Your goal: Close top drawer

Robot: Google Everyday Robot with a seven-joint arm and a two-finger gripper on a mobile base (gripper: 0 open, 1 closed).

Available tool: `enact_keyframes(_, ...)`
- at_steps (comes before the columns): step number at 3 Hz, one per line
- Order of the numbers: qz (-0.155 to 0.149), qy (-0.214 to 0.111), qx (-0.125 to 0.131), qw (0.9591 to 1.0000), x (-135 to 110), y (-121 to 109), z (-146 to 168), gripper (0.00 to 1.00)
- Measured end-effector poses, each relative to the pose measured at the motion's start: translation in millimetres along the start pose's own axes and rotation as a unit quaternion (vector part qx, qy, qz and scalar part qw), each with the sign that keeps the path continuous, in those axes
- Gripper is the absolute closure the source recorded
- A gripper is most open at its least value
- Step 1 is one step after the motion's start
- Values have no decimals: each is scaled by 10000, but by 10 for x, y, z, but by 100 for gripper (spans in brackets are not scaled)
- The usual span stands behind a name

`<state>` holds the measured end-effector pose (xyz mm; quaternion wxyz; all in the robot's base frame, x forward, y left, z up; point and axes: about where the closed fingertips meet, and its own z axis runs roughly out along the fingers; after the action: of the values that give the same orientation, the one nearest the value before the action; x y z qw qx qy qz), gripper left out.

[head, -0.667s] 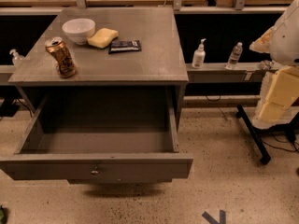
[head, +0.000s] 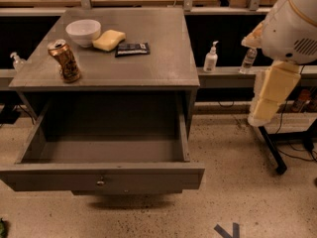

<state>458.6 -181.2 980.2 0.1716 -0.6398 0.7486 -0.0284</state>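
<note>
Standing pulled far out from under the grey table (head: pixel 163 68), the top drawer (head: pixel 148 175) is seen open, its front panel turned toward the camera with the small knob (head: pixel 100 182) at centre. The gripper (head: pixel 265 105) is held well to the right of the drawer, hanging near a clear water bottle (head: pixel 211 57) on the side shelf and apart from everything. Nothing is seen to be held by it, and it stands fully open.

The step in hand is judged to be the approach, with the closing not yet begun. The gripper should be brought round in front of the panel and lowered to knob height, so that contact is made near the centre. An off-centre push is likely to skew the drawer on its runners. A steady, straight push toward the table is called for, so that the can (head: pixel 64 61) and bowl (head: pixel 83 31) on top are not shaken.
</note>
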Motion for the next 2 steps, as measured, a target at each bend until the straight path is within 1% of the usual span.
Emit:
enact_keyframes(1,-596,-303,36,9978,-842,-135,214,0)
enact_keyframes(2,-789,-379,27,9962,-1063,-123,237,0)
